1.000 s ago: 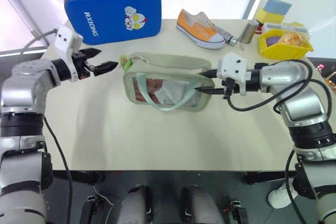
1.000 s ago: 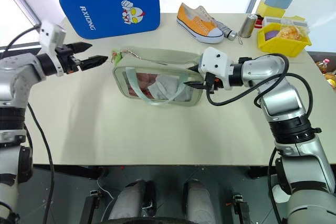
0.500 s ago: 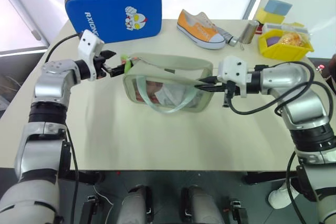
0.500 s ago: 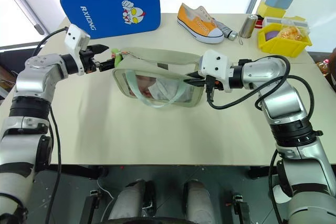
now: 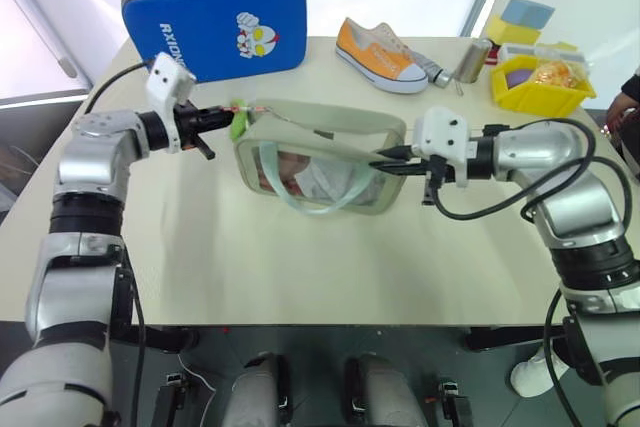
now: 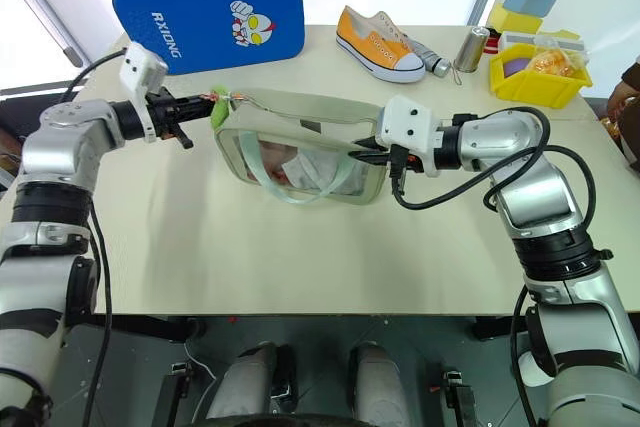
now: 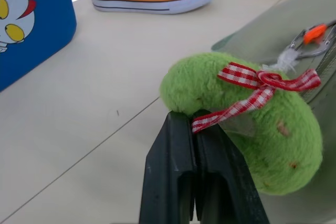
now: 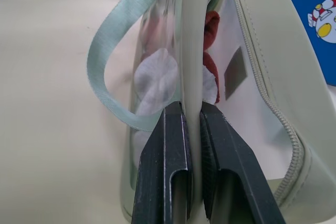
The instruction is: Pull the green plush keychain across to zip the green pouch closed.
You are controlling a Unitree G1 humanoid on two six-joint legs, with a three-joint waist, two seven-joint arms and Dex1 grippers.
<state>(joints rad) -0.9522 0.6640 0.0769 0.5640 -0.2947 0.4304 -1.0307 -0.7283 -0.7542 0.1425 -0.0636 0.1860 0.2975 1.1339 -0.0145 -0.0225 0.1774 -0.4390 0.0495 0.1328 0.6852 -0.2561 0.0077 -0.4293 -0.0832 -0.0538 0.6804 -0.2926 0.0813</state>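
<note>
Left gripper [image 7: 195, 124] clamped on the green plush keychain [image 7: 247, 114], black fingers pinched together on the fuzzy edge with the red checked ribbon caught at the tips. Right gripper [image 8: 191, 116] squeezed tight on the end rim of the green pouch [image 5: 320, 157], anchoring it.

Step in hand: start the pull. To do it well, my read: drag the keychain straight along the zipper line toward 3 o'clock, low and level with the pouch top, so the slider runs and doesn't jam. Right gripper should hold firm as counter-force, else the soft pouch just slides on the table [image 5: 300, 267]. Grip is only on the plush edge and ribbon, so it could slip; pull steady, no jerk.

Looks: keychain is a small lime fuzzy bean shape, red-white gingham bow, metal clasp with orange bit joining it to the zipper. It sits at the pouch's 9 o'clock end, about 10 o'clock from table centre. Pouch is pale sage, soft, clear window showing white and red contents, mint strap [image 8: 113, 51] looping down the front. Zipper looks mostly open.
</note>
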